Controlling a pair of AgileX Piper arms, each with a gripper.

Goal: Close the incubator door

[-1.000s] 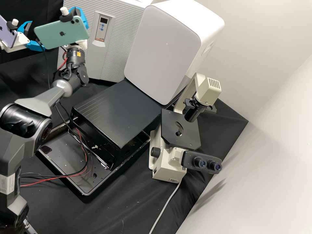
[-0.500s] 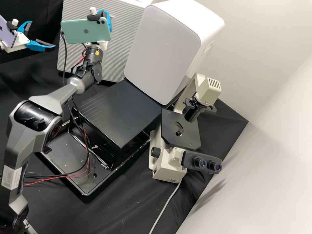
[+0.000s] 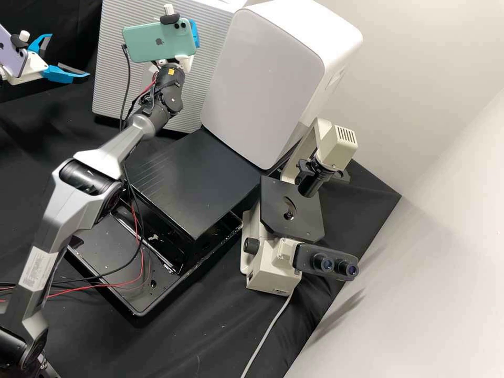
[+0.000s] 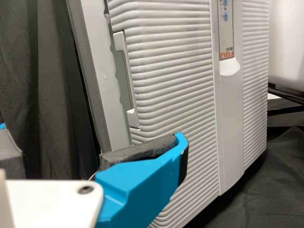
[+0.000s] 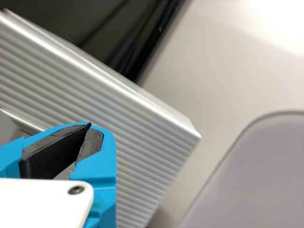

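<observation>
We see the incubator's ribbed door at the back of the surface, beside a white box. From these slanting views we can't honestly tell whether the door is fully closed. The left pincer stands off to one side of the door in the high view, its blue fingers well apart with nothing between them. The right pincer is in front of the door near the white box, partly behind a green phone; in its own wrist view its fingertips are together, though we can't say whether they touch the ribs. A purple phone sits by the left pincer. Nearer us, a black stand rests in a black tray, with a microscope beside it.
</observation>
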